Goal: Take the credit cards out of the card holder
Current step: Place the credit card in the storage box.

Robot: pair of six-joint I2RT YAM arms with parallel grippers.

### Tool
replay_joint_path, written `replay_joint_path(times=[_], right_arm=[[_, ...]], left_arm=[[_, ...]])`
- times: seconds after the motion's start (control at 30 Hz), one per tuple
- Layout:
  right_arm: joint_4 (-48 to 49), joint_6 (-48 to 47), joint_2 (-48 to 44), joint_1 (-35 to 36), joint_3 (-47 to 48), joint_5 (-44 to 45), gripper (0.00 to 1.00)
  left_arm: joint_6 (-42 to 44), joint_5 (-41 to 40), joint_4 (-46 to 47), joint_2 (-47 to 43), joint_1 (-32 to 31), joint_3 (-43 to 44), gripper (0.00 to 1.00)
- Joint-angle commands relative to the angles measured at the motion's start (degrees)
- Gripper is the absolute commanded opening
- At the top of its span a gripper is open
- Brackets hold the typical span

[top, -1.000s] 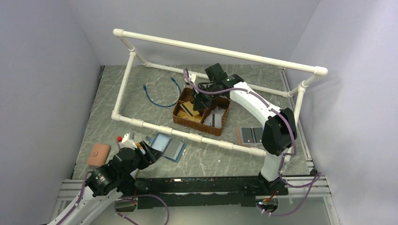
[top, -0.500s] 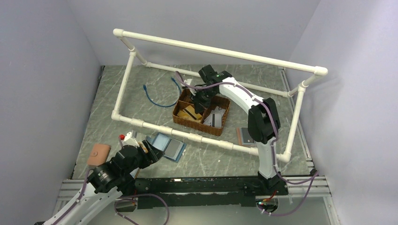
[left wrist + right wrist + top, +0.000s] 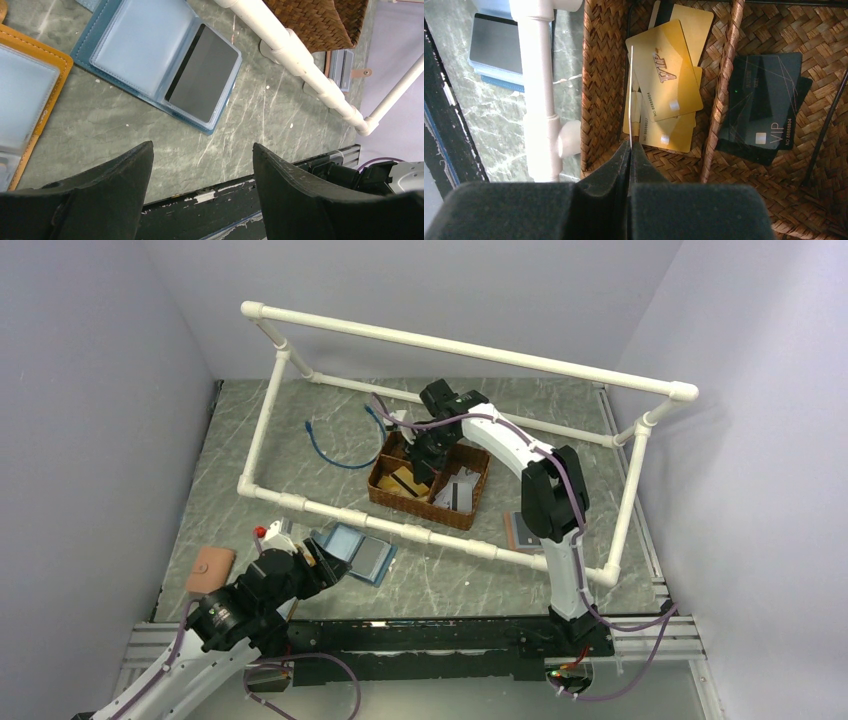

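Observation:
The slate-blue card holder (image 3: 355,552) lies open on the table in front of the white pipe. In the left wrist view the holder (image 3: 145,50) has one dark grey credit card (image 3: 202,72) in its right pocket; the left pocket looks empty. My left gripper (image 3: 202,147) is open and empty, hovering near the table's front edge just short of the holder. My right gripper (image 3: 630,145) is shut on a thin card (image 3: 630,95) seen edge-on, held over the left compartment of the wicker basket (image 3: 591,75). Its colour cannot be told.
Gold cards (image 3: 669,75) lie in the basket's left compartment, black cards (image 3: 764,100) in the one behind it. An orange-tan holder (image 3: 30,100) lies left of the blue one. A brown holder (image 3: 532,530) lies at right. A white pipe frame (image 3: 400,530) crosses the table; a blue cable (image 3: 330,445) lies behind.
My right arm has swung a little to the left over the basket, still shut on the card. The left arm has barely moved.

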Motion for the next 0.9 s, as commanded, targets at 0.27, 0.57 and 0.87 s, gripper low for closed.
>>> replay_joint_path(times=[0.27,0.57,0.87], right_arm=[[-1.36,-0.8,1.51,0.13,3.24,-0.7,0.0],[-1.74,-0.89,1.67,0.13,4.14,-0.24,0.0],[-1.48,-0.2,2.58,0.39,4.36,0.34,0.06]], left_arm=[[0.51,0.57,1.29,-0.54,0.05,2.13,0.78],[0.19,0.55,1.03,-0.54,0.01,2.21,0.78],[0.34,0.76,1.2,-0.71,0.05,2.15,0.78]])
